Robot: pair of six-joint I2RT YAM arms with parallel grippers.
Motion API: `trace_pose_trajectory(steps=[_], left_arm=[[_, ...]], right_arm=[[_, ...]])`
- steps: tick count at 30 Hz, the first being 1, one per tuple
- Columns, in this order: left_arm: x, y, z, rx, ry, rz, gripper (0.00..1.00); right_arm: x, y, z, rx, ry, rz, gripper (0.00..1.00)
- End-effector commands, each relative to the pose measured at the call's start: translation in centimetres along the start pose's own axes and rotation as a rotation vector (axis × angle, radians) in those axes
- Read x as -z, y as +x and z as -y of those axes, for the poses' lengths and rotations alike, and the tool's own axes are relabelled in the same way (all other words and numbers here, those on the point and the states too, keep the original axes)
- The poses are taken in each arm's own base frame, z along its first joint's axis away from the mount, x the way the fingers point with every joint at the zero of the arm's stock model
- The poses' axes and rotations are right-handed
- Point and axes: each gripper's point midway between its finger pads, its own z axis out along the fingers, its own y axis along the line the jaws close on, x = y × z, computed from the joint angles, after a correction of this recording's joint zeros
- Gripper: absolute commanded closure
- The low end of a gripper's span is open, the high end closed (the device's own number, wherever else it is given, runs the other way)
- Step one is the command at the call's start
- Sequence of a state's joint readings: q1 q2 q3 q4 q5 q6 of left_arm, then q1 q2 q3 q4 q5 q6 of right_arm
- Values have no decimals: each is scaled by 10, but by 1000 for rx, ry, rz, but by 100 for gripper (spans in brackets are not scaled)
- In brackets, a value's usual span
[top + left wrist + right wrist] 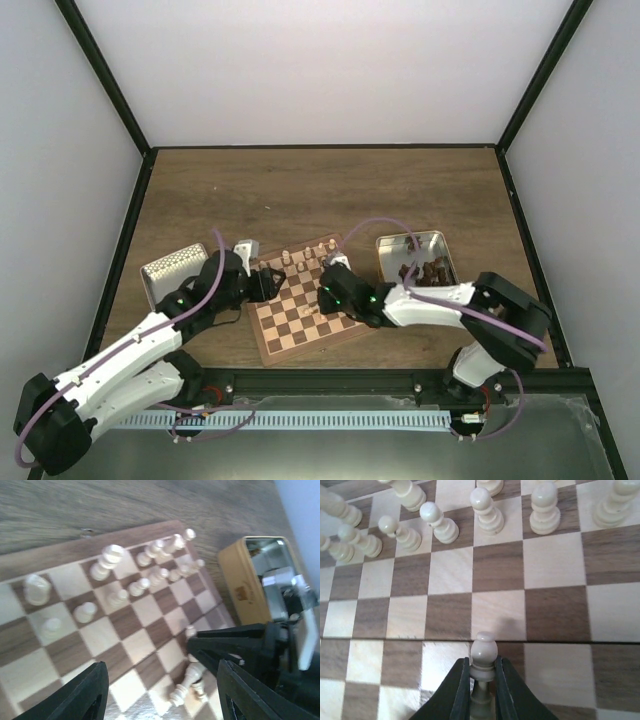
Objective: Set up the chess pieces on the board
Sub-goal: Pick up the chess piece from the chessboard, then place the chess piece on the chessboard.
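Found the board (292,325) lying a little turned on the wooden table (320,190), between the two arms and near their bases. Saw the cream chess pieces (305,254) standing in two rows along its far side, close together. Noted the right gripper (483,669) over the right part of the board, clamped on one cream bishop (483,651). Held it by the stem just under the round head, with one dark finger (456,692) on each side and the head clear above the fingertips. Could not tell whether the foot of this bishop touched the square under it, as hidden by the fingers. Located the held bishop on the near side of the rows, well apart from the nearest standing pawns (487,510), with bare squares in between. Saw the left gripper (160,667) at the left edge of the board, its two fingers spread wide with nothing between them, hanging above bare squares. Observed also, in the left wrist view, a toppled cream piece (184,686) lying on its side on the board, just beside the fingers of the right gripper. Noted a silver tin (172,268) on the table left of the board, and a second tin (415,255) right of it, holding dark brown pieces (425,270).
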State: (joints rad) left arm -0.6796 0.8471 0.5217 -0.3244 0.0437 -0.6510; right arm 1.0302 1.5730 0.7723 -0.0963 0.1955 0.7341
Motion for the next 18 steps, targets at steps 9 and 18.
trace_pose_trajectory(steps=[9, 18], left_arm=[[1, -2, 77, 116, 408, -80, 34], [-19, 9, 77, 147, 408, -154, 46]], right_arm=[[63, -46, -58, 243, -459, 486, 99], [88, -44, -74, 310, -600, 562, 99]])
